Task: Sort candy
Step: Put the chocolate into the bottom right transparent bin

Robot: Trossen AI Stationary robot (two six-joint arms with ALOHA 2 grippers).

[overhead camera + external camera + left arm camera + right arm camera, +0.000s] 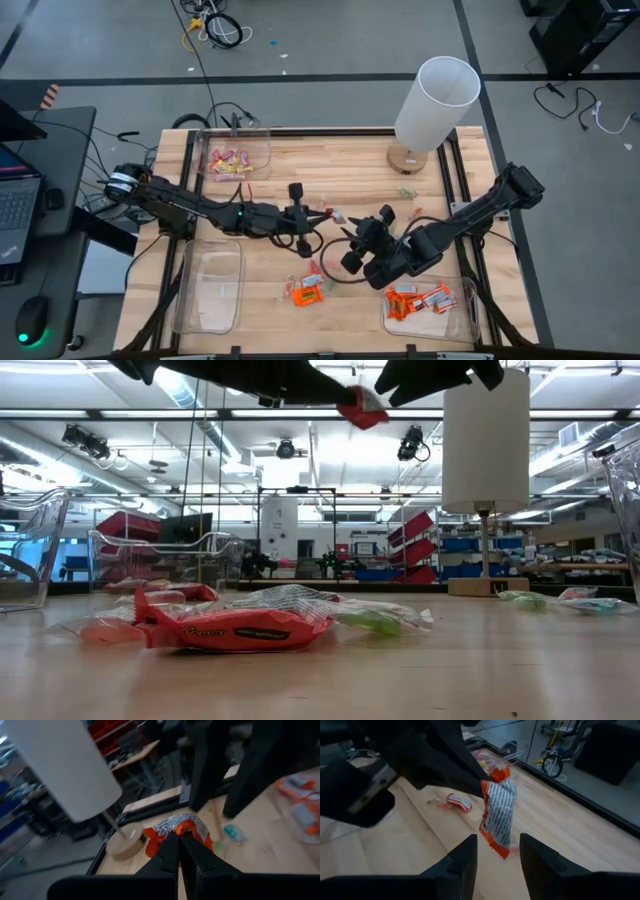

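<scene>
My left gripper (324, 215) is shut on an orange-and-silver wrapped candy (498, 815) and holds it high above the middle of the table; the low view shows the candy (362, 408) far above the tabletop. My right gripper (497, 862) is open just beside it. Its two fingers stand on either side of the candy's lower end, apart from it. Loose candy (306, 291) lies on the wood near the front, and more candy (408, 194) lies by the lamp. My left gripper pinches the candy's upper wrapper end (491, 776) between its two fingertips (172, 851). The fingers reach in about level from the table's left. The candy hangs below them, long side down, clear of the table.
A clear bin (262, 170) at the far left holds pink and yellow sweets. Another bin (462, 322) at the near right holds orange ones. A third bin (210, 300) stands at the near left. A white lamp (432, 100) stands at the far right.
</scene>
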